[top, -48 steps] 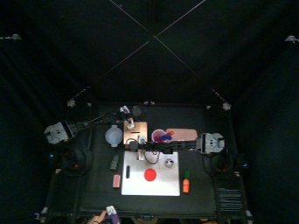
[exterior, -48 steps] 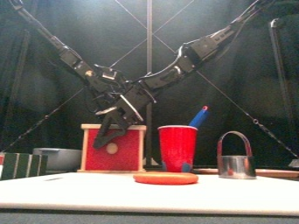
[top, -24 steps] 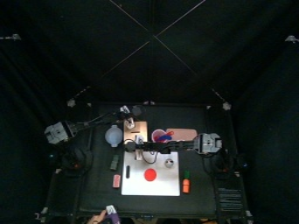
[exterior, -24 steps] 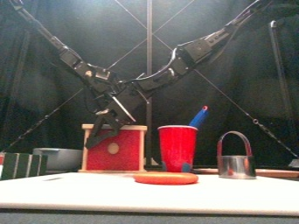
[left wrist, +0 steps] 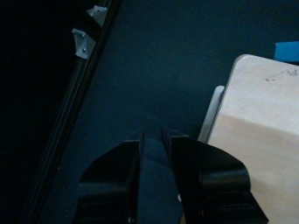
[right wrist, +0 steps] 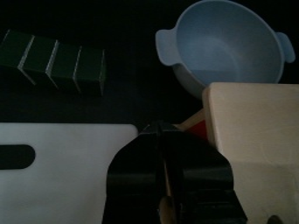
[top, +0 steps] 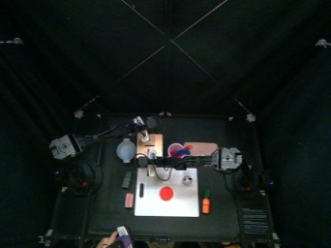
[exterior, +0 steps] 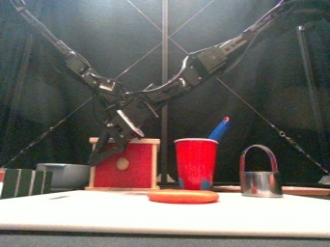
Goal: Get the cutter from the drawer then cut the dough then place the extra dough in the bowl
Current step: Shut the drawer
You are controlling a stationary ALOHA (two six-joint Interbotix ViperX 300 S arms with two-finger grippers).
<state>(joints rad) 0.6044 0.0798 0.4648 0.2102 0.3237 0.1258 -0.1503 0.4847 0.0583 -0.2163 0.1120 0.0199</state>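
The pale wooden box [exterior: 125,163] stands at the back left with its red drawer front flush. The metal cutter [exterior: 261,175] stands on the right, on the white board [top: 185,206] in the top view. A flat red dough disc [exterior: 182,196] lies on the board. The blue-grey bowl [right wrist: 229,47] sits left of the box. Both grippers hover over the box. My left gripper [left wrist: 158,140] is mostly open and empty beside the box top [left wrist: 264,114]. Partly open and empty, my right gripper [right wrist: 163,133] hangs over the box's front corner.
A red cup [exterior: 198,162] holding a blue knife stands right of the box. A dark green sushi roll [right wrist: 52,59] lies at the left near the bowl. A small orange toy [top: 206,204] and a pink one [top: 130,200] lie beside the board's front corners.
The grippers have shifted only slightly. Nothing on the table has moved.
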